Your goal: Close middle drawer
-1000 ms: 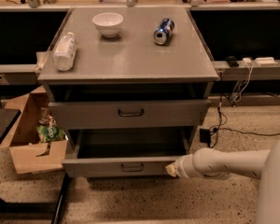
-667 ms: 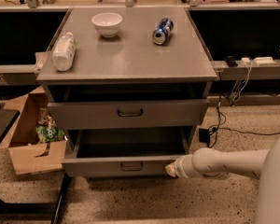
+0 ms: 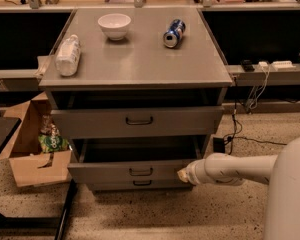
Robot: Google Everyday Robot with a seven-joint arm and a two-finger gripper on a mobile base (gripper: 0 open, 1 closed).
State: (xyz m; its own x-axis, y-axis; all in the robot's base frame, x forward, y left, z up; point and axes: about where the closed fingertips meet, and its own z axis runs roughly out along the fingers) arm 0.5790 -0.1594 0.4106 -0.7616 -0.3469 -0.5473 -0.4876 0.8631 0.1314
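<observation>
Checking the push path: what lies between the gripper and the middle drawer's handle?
Only bare drawer front, in the camera view; the gripper is at the middle drawer's right end, its handle central.

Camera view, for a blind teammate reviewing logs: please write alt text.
The middle drawer of a grey cabinet stands open, the robot's gripper at the right end of its front. On top are a bowl, a can and a bottle.

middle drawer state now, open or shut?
Open. The middle drawer has its front standing well forward, with the dark tray exposed behind it. The hand sits at that front's right end.
</observation>
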